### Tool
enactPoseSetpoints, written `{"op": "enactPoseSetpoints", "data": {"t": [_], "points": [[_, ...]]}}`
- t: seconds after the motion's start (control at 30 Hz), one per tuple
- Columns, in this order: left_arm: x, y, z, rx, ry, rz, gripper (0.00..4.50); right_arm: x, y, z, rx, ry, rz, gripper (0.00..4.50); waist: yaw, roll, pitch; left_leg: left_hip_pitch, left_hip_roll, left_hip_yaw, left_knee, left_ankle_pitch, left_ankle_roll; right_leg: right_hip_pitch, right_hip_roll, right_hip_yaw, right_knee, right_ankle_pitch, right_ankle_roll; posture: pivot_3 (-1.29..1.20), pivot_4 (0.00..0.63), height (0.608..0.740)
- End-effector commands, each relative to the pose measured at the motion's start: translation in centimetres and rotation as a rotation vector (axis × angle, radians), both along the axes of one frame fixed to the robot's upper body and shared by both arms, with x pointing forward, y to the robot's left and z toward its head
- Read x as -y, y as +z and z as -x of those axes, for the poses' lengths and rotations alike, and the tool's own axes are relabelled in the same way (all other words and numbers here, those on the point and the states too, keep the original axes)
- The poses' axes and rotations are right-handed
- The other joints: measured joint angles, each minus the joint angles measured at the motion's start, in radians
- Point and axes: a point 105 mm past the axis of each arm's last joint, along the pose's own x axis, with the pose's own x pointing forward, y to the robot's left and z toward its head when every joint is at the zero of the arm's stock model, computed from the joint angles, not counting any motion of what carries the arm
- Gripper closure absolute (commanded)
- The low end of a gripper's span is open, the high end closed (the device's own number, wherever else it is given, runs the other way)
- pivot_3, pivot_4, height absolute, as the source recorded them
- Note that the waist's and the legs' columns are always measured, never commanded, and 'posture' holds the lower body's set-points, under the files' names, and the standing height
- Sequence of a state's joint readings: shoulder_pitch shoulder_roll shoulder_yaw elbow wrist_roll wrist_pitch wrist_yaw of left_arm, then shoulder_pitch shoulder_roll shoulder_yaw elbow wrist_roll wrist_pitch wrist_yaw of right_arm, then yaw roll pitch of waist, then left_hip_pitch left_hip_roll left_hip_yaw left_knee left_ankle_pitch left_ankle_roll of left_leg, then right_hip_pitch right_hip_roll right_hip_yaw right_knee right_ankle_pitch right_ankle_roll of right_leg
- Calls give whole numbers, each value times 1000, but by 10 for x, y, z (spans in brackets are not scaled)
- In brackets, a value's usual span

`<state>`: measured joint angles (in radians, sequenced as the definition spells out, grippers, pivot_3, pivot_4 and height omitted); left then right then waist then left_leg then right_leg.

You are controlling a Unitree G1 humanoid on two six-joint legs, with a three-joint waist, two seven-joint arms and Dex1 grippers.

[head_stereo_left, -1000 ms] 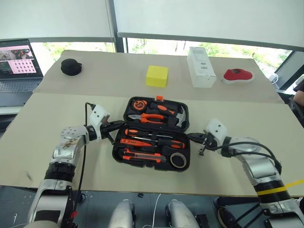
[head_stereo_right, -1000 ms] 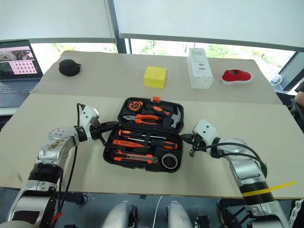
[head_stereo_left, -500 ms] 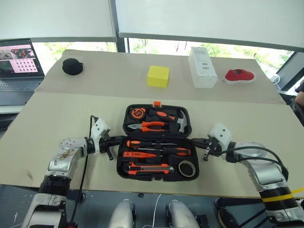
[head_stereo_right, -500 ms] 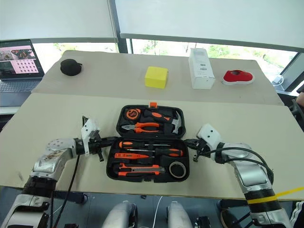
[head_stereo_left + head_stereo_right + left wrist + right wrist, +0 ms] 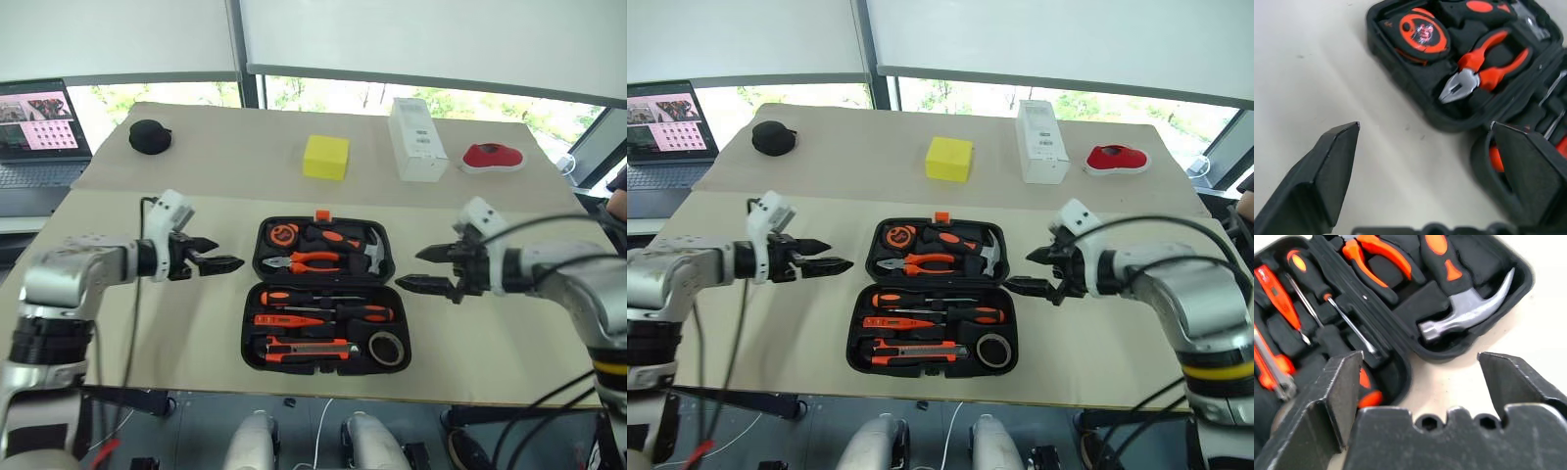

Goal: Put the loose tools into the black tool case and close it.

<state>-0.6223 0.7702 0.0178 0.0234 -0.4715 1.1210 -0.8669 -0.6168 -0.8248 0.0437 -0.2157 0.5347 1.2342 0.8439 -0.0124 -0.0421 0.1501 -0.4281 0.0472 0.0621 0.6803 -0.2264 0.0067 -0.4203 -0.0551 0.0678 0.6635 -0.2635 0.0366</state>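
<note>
Black tool case (image 5: 325, 296) lying open, orange-handled tools seated; both tools wide open, empty.

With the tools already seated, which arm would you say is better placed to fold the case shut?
Probably either: the open left gripper and open right gripper flank the black tool case level with its hinge. The right sits slightly nearer the lid half.

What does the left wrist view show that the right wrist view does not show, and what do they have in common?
Left wrist view alone: the round orange tape measure and the steel nose of the pliers.
Right wrist view alone: the hammer's claw, two screwdriver shafts and the slim orange tester screwdriver.
Shared: the open black tool case, the orange plier handles, the beige table, and an open end effector, left and right.
</note>
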Motion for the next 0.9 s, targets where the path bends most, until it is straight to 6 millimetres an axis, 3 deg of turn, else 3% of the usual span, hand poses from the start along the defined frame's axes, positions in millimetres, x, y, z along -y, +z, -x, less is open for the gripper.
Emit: {"op": "enactPoseSetpoints", "data": {"t": [0.03,0.4,0.5,0.6,0.73,0.83,0.9], "points": [[2,-1,-13,-60,118,13,54,-6,-4,-17,-132,-125,-6,252,-1,0,0,0,0,0,0,0,0,-1,0,0,0,0,0,0,150,740],[12,-20,-20,-165,187,48,54,-2,-20,-46,-146,-284,56,252,-1,0,0,-5,-2,-1,-1,0,0,-4,-3,-1,-1,0,0,0,150,740],[21,-23,-21,-188,174,91,0,2,-26,-49,-160,-325,64,899,-1,0,0,-3,-2,0,0,1,-1,-2,-2,-1,0,0,0,0,150,740],[24,-30,-23,-206,183,85,0,4,-29,-50,-175,-343,67,2106,2,0,0,-3,-3,0,0,1,-1,-1,-3,-1,1,0,0,0,150,740],[27,-34,-23,-231,184,103,946,3,-31,-50,-199,-365,53,3241,5,0,0,-3,-3,0,0,1,-1,-1,-3,-1,1,0,0,0,150,740],[28,-41,-24,-250,188,77,2065,0,-33,-52,-211,-379,35,4348,4,0,0,-3,-4,0,0,1,-1,-1,-4,-2,0,0,1,0,150,740],[31,-41,-25,-245,184,92,2737,-3,-33,-53,-206,-382,26,4500,1,0,-1,-2,-3,0,0,1,-1,0,-4,-2,0,0,0,0,150,740]]}}
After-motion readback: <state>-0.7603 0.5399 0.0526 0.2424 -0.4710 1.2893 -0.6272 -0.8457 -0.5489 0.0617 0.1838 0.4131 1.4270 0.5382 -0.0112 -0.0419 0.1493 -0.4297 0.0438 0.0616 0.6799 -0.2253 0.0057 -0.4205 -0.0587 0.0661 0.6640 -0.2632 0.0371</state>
